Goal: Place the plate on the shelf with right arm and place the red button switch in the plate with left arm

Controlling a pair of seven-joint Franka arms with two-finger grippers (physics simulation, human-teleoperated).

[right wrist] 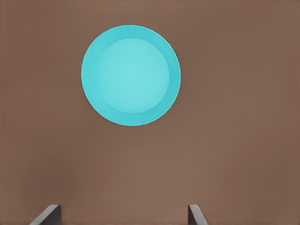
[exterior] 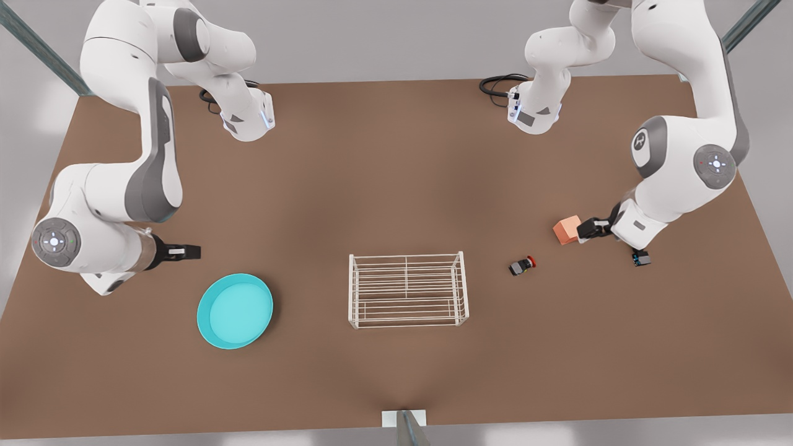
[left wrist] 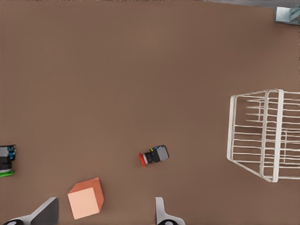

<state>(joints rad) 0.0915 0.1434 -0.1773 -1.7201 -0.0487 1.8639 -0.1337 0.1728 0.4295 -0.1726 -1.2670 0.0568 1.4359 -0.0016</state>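
The turquoise plate (exterior: 235,311) (right wrist: 131,75) lies flat on the brown table, on the front view's left. My right gripper (exterior: 186,252) (right wrist: 123,208) hovers open just beside it, holding nothing. The white wire shelf (exterior: 406,255) (left wrist: 280,136) stands at the table's middle. The red button switch (exterior: 522,266) (left wrist: 154,155) lies on its side to the front view's right of the shelf. Farther right, my left gripper (exterior: 585,230) (left wrist: 106,212) is open above the table, close by an orange cube (exterior: 566,230) (left wrist: 86,204) and apart from the switch.
A like switch with a green cap (exterior: 641,257) (left wrist: 7,159) sits below the left arm's wrist. Both arm bases (exterior: 248,121) stand at the table's far edge. A post (exterior: 406,424) juts up at the near edge.
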